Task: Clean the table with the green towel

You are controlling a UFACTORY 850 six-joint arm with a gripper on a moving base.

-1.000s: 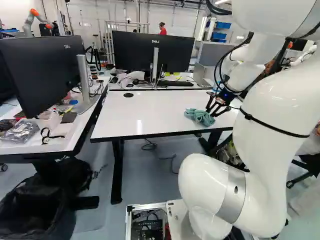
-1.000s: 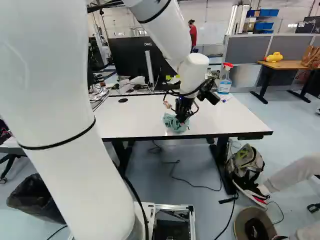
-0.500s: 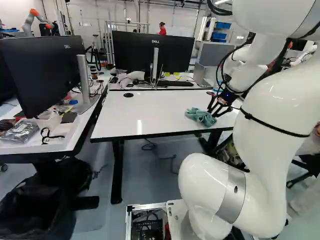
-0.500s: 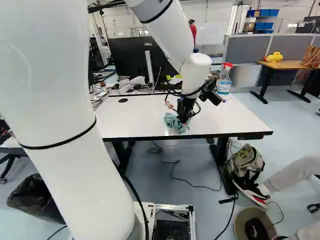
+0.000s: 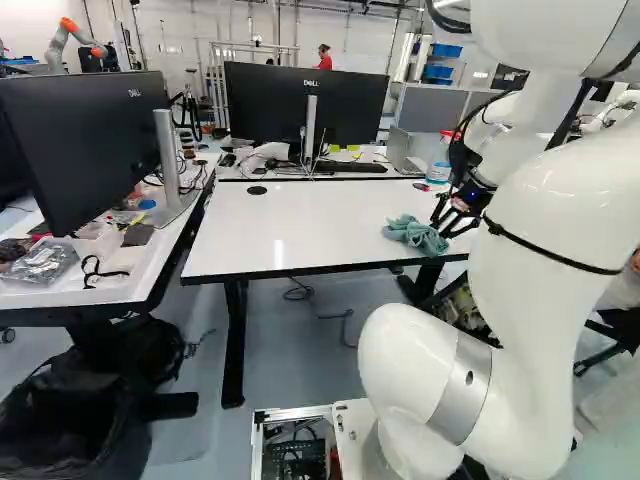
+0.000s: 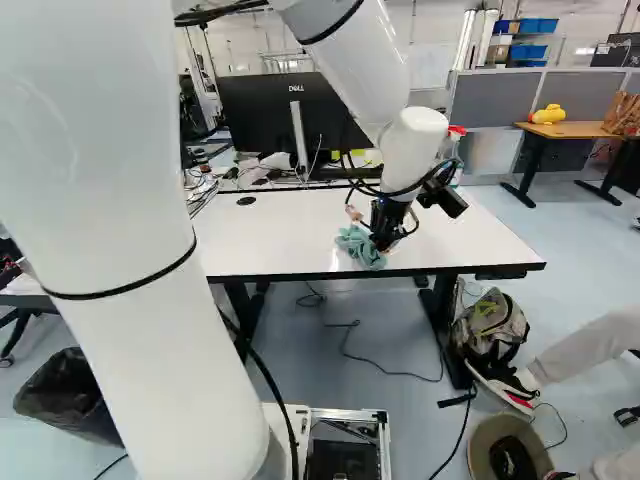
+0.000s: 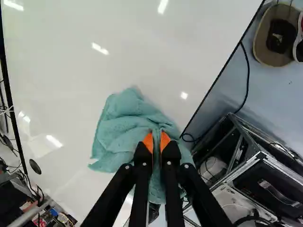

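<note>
Teal-green towel (image 7: pixel 120 123); black-edged white tabletop (image 5: pixel 300 225); orange pads (image 7: pixel 148 142); black hand (image 6: pixel 381 242); white arm (image 6: pixel 120 300)

Part of towel (image 7: pixel 124 124) hidden beneath fingers (image 6: pixel 381 240); spray bottle (image 6: pixel 457 131) partly behind arm (image 6: pixel 412 145); arm's upper part cut off.

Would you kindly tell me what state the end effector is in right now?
End effector: closed, holding a bunched fold of the green towel.

Towel (image 5: pixel 417 234) on the table (image 5: pixel 300 225), 1 monitor (image 5: pixel 345 105) behind it, 1 desk (image 5: pixel 150 260) left of it, backpack (image 6: pixel 492 328) by its right leg
</note>
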